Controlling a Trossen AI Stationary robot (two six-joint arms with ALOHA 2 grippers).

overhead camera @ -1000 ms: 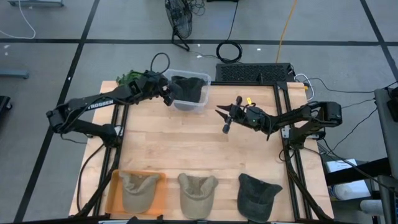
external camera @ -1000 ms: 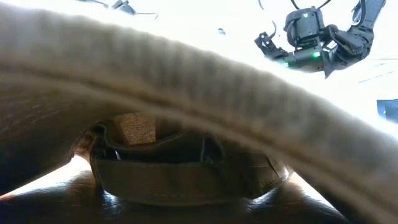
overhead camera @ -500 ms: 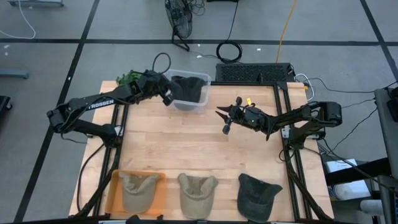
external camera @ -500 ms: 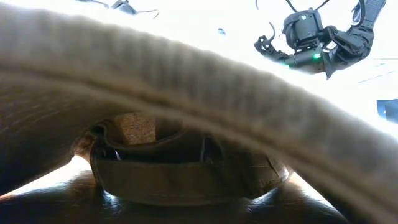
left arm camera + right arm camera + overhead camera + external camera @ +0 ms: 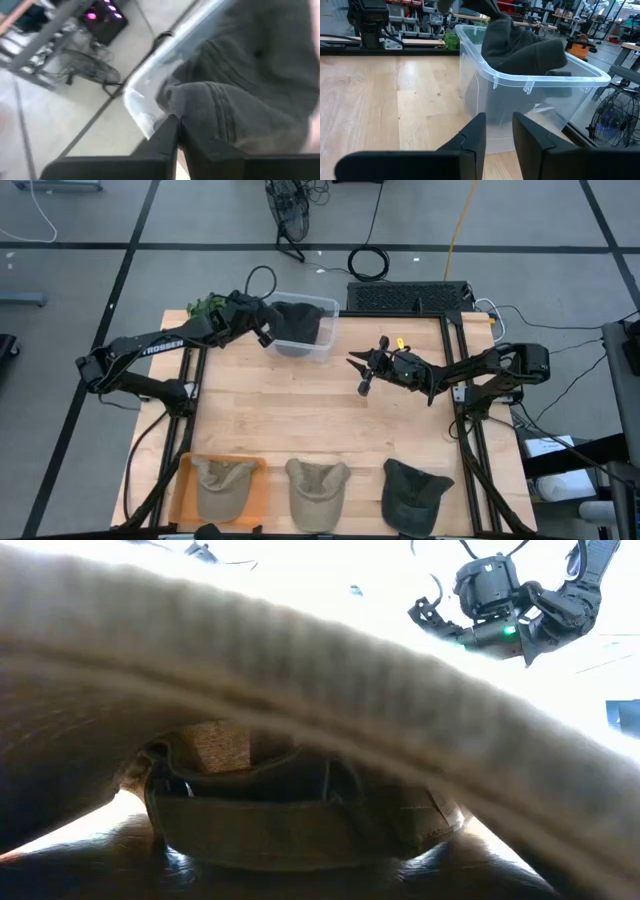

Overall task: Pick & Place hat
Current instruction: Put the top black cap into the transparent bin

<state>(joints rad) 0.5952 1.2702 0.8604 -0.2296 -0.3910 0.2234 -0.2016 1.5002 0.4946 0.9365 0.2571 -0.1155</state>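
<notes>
A dark grey hat lies bunched in a clear plastic bin at the table's far edge. Part of the hat rises above the bin's rim. My left gripper is at the bin's left wall, shut on the hat. My right gripper hovers over the table to the right of the bin, open, with nothing between its fingers. It faces the bin and the hat. My left gripper pinches a bunched fold of the dark hat's cloth between its two fingers, near the bin's left rim. The fingers come from the table's left, slanting down over the wall. The held part stands above the rim, and the rest lies in the bin.
Three more hats lie along the near edge: a tan one on an orange tray, a tan one and a dark one. A tan hat's brim fills the low view. Bare wood lies between the bin and these hats.
My left gripper has taken hold of the dark hat at the bin's left side. The hat's held part has stayed above the rim, while the rest stays in the bin. My right gripper has kept still.
</notes>
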